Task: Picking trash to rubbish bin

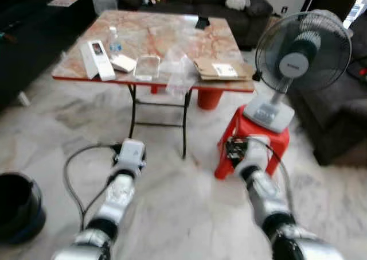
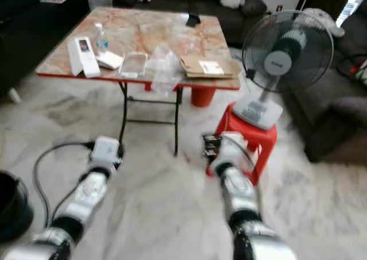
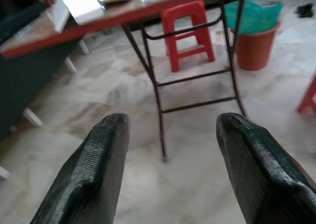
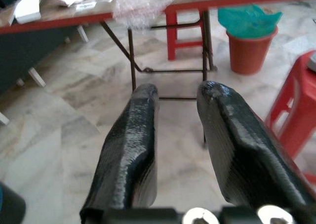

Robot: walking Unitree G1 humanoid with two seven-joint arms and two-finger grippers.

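Table-edge crumpled clear plastic wrapper (image 1: 180,70)

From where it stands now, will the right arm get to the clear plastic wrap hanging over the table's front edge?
Probably not yet. The right gripper hangs open, low before the red stool, apart from the plastic wrap on the table. Bare floor lies between.
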